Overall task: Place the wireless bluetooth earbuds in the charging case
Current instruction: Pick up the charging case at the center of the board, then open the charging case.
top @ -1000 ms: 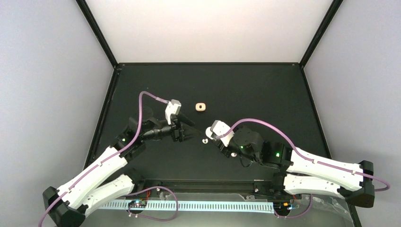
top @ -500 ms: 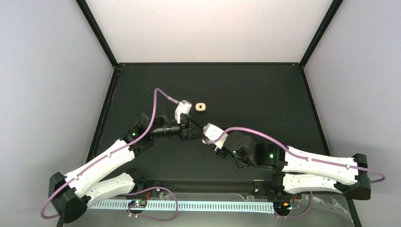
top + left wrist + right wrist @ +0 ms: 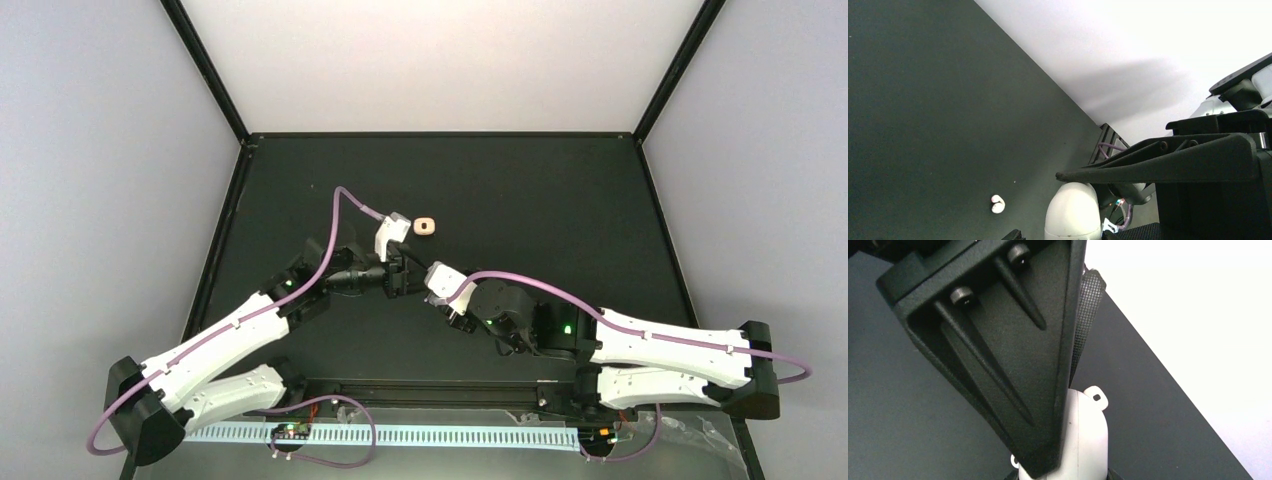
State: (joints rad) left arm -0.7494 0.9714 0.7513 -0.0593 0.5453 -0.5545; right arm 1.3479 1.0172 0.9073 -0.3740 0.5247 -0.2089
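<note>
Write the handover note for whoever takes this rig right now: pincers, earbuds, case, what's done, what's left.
Left pincer: meets the right pincer mid-table. Whether either is open or shut cannot be seen.
White rounded plastic case: lies against a black pincer finger in the right wrist view. Grip unconfirmed.
Curled white bean-shaped earbud: lies loose on the black table. Part of another earbud in view beside the case.
Small beige square item: on the table beyond the pincers, apart from them.
Done: no earbud seen seated.
Left: every insertion.
</note>
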